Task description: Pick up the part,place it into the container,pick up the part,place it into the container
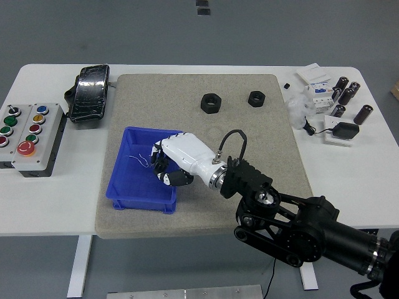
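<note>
Gear's not showing anywhere on the grey felt mat [249, 180], so we reckon it's hidden under the right arm, its white hand [169, 167] curled over the blue plastic bin [128, 187] at its 3 o'clock rim, another part ready for dropping in.

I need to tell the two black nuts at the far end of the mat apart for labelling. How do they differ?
The left nut looks larger than the right nut. The left nut sits nearer the mat's middle and slightly closer to the robot; the right nut lies nearer the mat's far right corner and the clutter of parts beside it. Both are black, hexagonal, lying flat on the grey mat, apart from each other and untouched.
</note>
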Controlling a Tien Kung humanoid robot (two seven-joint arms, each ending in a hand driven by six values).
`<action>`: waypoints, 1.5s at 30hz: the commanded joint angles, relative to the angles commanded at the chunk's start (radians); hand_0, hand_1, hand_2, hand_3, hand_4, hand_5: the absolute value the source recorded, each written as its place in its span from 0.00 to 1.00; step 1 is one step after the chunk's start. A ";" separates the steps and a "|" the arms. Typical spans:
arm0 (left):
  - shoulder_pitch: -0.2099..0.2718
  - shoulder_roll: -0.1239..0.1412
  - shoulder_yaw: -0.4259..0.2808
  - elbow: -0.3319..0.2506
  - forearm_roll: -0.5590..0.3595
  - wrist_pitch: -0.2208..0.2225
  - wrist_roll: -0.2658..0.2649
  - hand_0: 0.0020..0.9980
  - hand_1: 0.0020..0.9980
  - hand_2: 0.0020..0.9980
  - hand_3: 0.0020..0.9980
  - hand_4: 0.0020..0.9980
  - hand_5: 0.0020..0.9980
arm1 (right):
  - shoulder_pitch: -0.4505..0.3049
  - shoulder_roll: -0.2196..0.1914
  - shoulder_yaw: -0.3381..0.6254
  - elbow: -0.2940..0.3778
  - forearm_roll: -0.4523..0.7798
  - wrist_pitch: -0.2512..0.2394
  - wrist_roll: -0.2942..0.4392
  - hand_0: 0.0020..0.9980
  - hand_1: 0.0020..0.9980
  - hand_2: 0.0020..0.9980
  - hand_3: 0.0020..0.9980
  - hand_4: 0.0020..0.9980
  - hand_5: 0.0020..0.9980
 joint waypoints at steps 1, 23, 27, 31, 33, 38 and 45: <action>0.000 0.000 -0.006 0.000 0.005 0.000 0.001 0.65 0.66 0.64 0.66 0.71 0.29 | 0.000 0.001 -0.001 0.000 -0.005 0.002 -0.002 0.75 0.78 0.76 0.70 0.38 0.16; 0.007 -0.006 -0.025 0.000 0.020 0.001 0.005 0.65 0.66 0.64 0.66 0.71 0.29 | -0.167 -0.155 0.244 0.160 0.053 -0.026 -0.072 0.66 0.75 0.78 0.74 0.65 0.18; 0.010 -0.006 -0.034 0.000 0.026 0.002 0.006 0.65 0.66 0.64 0.66 0.71 0.29 | -0.250 -0.203 0.318 0.207 0.030 -0.001 -0.121 0.66 0.75 0.78 0.74 0.65 0.18; 0.008 -0.006 -0.030 0.000 0.021 0.003 0.004 0.65 0.66 0.64 0.66 0.71 0.29 | -0.298 -0.217 0.337 0.213 -0.010 0.034 -0.163 0.66 0.77 0.83 0.82 0.76 0.27; 0.006 -0.006 -0.018 0.000 0.009 0.003 0.001 0.65 0.66 0.64 0.66 0.71 0.29 | -0.311 -0.225 0.335 0.214 -0.023 0.055 -0.184 0.66 0.77 0.83 0.82 0.76 0.27; 0.005 -0.007 -0.006 0.000 -0.004 0.004 -0.001 0.65 0.66 0.64 0.66 0.71 0.29 | -0.320 -0.239 0.315 0.208 -0.030 0.100 -0.224 0.66 0.79 0.85 0.83 0.81 0.34; 0.004 -0.006 -0.012 0.000 0.003 0.004 0.000 0.65 0.66 0.64 0.66 0.71 0.29 | -0.313 -0.233 0.284 0.174 -0.026 0.141 -0.246 0.65 0.80 0.86 0.85 0.83 0.36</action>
